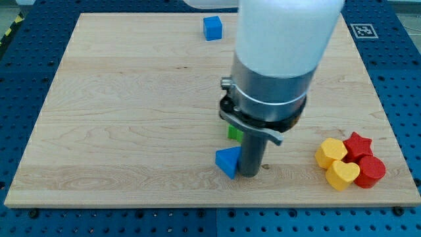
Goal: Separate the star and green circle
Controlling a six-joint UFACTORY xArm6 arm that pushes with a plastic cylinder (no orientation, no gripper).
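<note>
Wooden board (pixel 118 118) on a blue pegged bench carries no containers, and my tip (pixel 249 174), a bare rod with nothing to open or hold, stands touching the blue triangle's (pixel 227 161) right side, with a green block (pixel 233 132) mostly hidden behind the arm. That sliver is too small to tell star from circle, so pushing now risks shoving the triangle or the green block. A blue cube (pixel 212 27) sits at the view's top; a yellow hexagon, a yellow heart, a red star (pixel 358 145) and a red block (pixel 371 172) cluster at the lower right.

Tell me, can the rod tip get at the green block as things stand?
Probably yes. My tip rests beside the blue triangular block, and the green block sits just above that toward the view's top, mostly hidden behind the arm. Nothing visible stands between them, though the arm hides that stretch.
</note>
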